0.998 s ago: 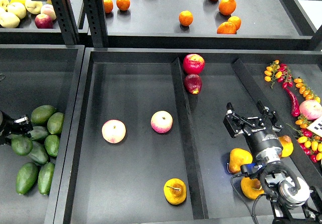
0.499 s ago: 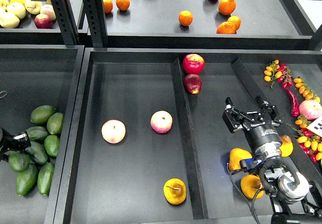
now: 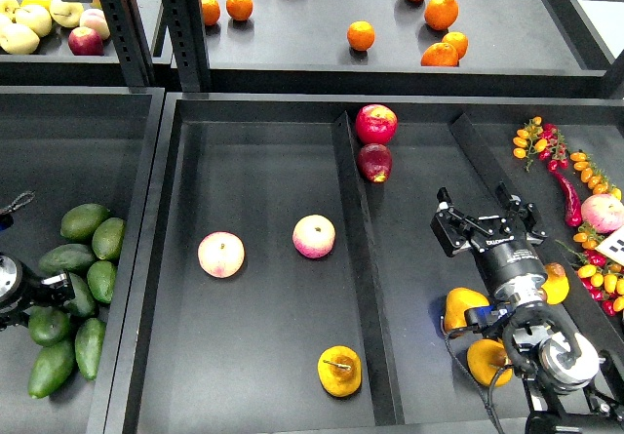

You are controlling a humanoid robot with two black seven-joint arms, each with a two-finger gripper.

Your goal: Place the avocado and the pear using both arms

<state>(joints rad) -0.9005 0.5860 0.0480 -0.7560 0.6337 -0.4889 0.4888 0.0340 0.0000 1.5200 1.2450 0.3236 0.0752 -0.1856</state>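
Note:
A golden yellow pear point(image 3: 338, 371) with a short brown stem lies at the front of the middle tray point(image 3: 263, 161). Several dark green avocados point(image 3: 85, 221) lie piled in the left bin. My left gripper point(image 3: 57, 288) is low at the left edge, in among the avocados, against one of them point(image 3: 80, 299). It is dark and I cannot tell its fingers apart. My right gripper point(image 3: 485, 227) is open and empty over the right tray, just behind other yellow pears point(image 3: 463, 307).
Two pink-and-cream peaches point(image 3: 220, 254) point(image 3: 314, 236) lie in the middle tray. Two red apples point(image 3: 375, 124) sit just right of the divider point(image 3: 356, 249). Small tomatoes and peppers point(image 3: 585, 176) lie at the right. Oranges point(image 3: 361, 35) and apples are on the back shelf.
My left gripper has moved down and towards the front along the avocado pile. My right gripper has shifted only slightly. The fruits in the middle tray have not moved.

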